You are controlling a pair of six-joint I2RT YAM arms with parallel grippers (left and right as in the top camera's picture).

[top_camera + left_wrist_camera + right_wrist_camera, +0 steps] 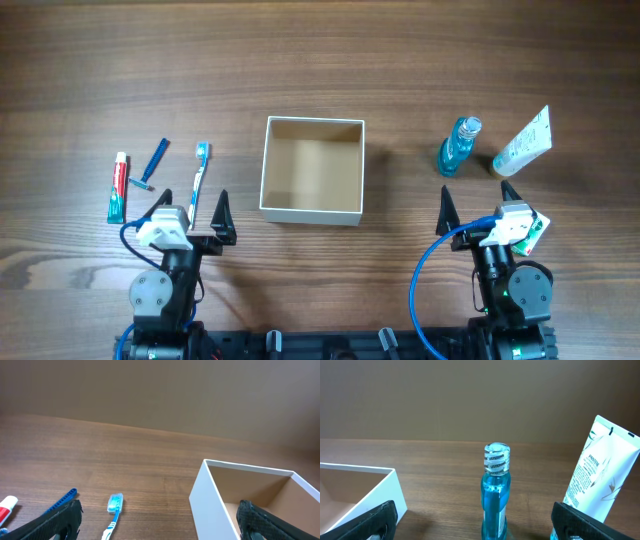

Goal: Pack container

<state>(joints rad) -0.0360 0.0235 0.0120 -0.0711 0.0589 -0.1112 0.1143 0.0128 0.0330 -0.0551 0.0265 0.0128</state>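
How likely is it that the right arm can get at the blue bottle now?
Probably yes. The right gripper is open, and the bottle stands upright just ahead of it with nothing between them. The tube beside it stands apart, but close enough to be bumped.

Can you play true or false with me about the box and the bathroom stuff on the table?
1. The container has nothing inside it. True.
2. The mouthwash bottle is lying on its side. False: it stands upright, cap on top.
3. The toothbrush lies outside the container, on the left arm's side. True.
4. The right end effector is holding the white tube. False: its fingers are open and hold nothing, and the tube stands by itself next to the bottle.
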